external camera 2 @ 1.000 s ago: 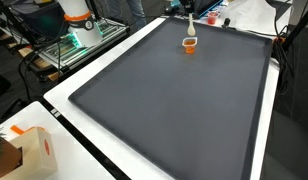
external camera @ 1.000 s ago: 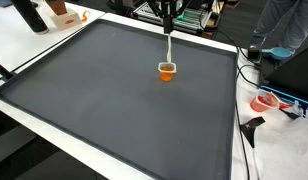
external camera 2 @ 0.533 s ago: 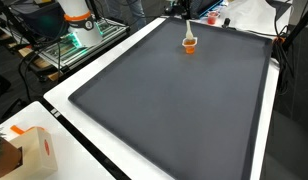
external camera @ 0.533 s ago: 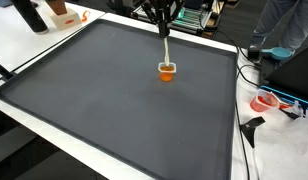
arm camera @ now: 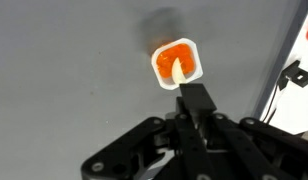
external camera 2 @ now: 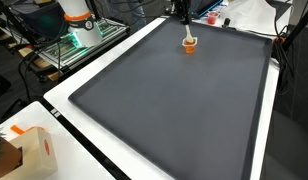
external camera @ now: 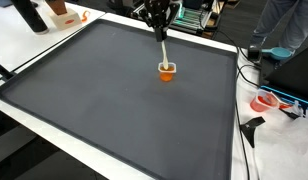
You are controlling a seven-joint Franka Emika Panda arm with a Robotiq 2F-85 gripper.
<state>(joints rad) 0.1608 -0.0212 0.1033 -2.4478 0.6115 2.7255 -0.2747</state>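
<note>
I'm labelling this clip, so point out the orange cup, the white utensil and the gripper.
orange cup (arm camera: pixel 172 56), wrist view, on its orange inside.
white utensil (external camera: pixel 164 50), in an exterior view, on the mid-shaft.
gripper (arm camera: pixel 198 100), wrist view, between the fingertips gripping the white utensil.

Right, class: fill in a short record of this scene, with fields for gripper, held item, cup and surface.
gripper: gripper shut on the white utensil
held item: white utensil, slanted, lower end inside the cup
cup: small orange cup, upright on the mat, near its far edge
surface: dark mat on a white table
</note>
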